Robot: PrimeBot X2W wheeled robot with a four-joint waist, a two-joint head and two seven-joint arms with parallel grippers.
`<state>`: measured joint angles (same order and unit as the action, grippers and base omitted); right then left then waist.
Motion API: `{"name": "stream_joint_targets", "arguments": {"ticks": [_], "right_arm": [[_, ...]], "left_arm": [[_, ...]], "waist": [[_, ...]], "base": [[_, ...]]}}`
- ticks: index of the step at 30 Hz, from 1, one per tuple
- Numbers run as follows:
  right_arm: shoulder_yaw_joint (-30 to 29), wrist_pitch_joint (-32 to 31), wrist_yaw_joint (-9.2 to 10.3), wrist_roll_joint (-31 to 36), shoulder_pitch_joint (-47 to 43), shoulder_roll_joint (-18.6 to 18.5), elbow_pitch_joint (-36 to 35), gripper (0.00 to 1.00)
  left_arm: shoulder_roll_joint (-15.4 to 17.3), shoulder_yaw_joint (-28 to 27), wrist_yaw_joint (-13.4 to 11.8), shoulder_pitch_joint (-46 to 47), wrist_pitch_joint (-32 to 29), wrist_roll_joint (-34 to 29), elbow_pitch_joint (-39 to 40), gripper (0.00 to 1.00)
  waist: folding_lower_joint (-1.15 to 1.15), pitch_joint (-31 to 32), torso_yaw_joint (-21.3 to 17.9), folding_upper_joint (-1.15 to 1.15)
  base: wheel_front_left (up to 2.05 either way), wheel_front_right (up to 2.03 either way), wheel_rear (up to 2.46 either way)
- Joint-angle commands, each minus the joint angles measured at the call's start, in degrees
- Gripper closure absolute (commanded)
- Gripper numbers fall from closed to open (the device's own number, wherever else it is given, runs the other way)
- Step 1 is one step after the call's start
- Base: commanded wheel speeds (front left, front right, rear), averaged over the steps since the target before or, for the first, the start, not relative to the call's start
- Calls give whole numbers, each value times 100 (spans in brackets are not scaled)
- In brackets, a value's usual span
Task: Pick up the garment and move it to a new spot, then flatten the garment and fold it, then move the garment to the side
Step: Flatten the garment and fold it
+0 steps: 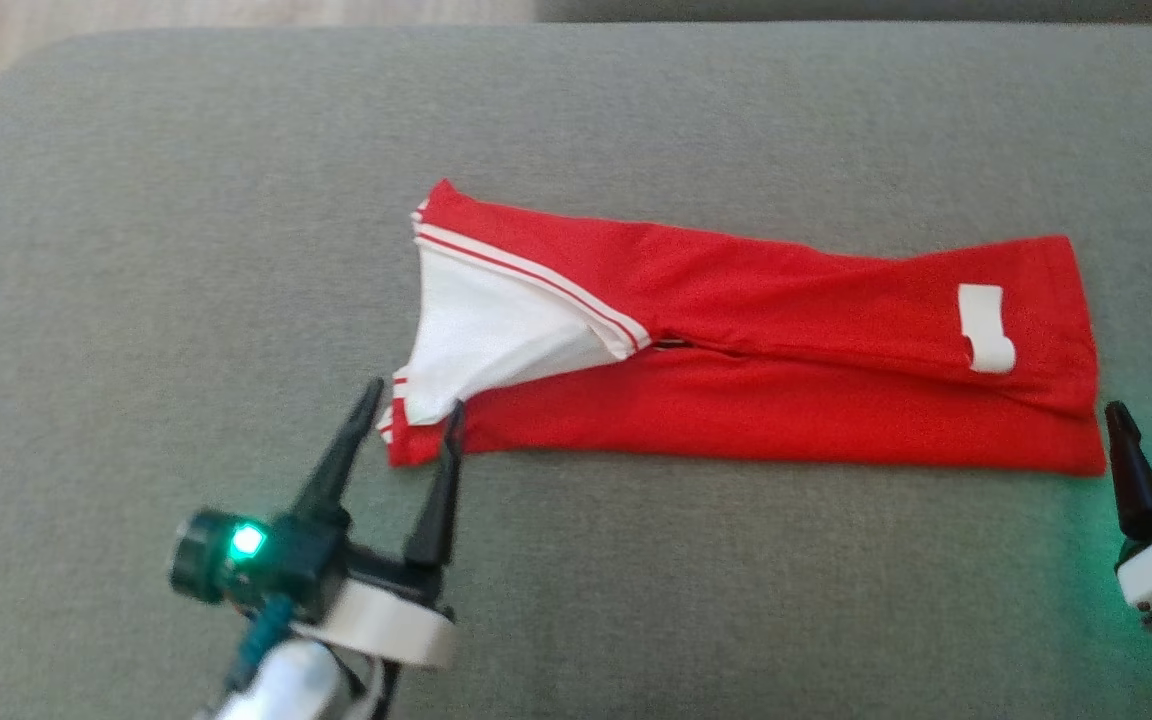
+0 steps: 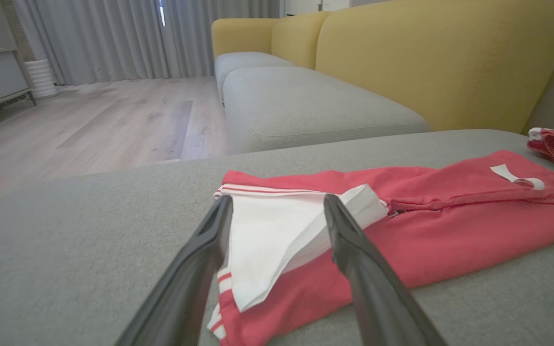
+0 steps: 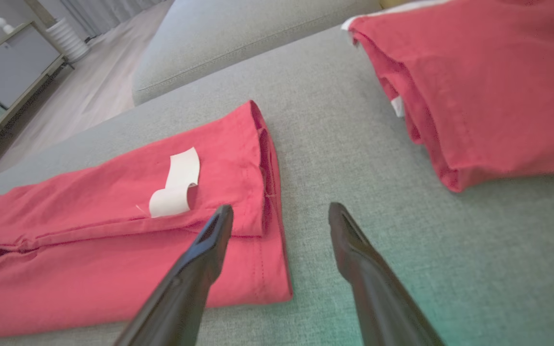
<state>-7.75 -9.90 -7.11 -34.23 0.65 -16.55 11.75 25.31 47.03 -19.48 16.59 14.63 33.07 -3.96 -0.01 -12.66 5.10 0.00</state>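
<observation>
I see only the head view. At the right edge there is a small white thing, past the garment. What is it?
Observer: Likely the white trim of a second red garment, which the right wrist view shows bunched on the cushion, apart from the folded garment.
Operator: Does the right gripper touch my garment?
Observer: Contact I cannot tell; the right gripper is open, one finger in front of the hem corner, the other over bare cushion.
Operator: What is beyond the cushion?
Observer: The left wrist view shows a grey seat with a yellow backrest.
</observation>
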Motion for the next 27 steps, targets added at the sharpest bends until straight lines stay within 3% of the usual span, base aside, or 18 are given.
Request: {"name": "stream_joint_targets", "arguments": {"ticks": [1, 8, 16, 17, 18, 19, 27], "right_arm": [[23, 18, -37, 26, 109, -73, -117, 0], [-315, -188, -37, 270, 451, -44, 661, 0], [-433, -452, -37, 413, 703, -173, 1555, 0], [-426, -496, -37, 395, 710, -175, 1633, 22], [-414, -537, -37, 365, 717, -169, 1695, 56], [-382, -561, -37, 337, 717, -171, 1729, 100], [-505, -322, -37, 131, 589, -379, 1716, 100]], "left_arm": [[39, -302, -40, 28, 36, -127, 184, 0], [-863, -845, -121, -744, 37, -1226, 442, 0], [-1348, -1314, -64, -1301, 37, -2046, 707, 0], [-1392, -1359, -35, -1353, 37, -2092, 714, 0], [-1432, -1403, 2, -1399, 37, -2130, 722, 0], [-1464, -1443, 44, -1439, 37, -2167, 724, 0], [-1652, -1812, 324, -1691, 37, -2363, 673, 0]], "waist": [[1, 91, 117, 0], [1, 274, 564, 0], [1, 365, 932, 0], [1, 375, 960, 0], [1, 384, 978, 0], [1, 392, 992, 0], [1, 591, 876, 0]], "base": [[0, 0, 0], [0, 0, 0], [0, 0, 0], [0, 0, 0], [0, 0, 0], [0, 0, 0], [0, 0, 0]]}}
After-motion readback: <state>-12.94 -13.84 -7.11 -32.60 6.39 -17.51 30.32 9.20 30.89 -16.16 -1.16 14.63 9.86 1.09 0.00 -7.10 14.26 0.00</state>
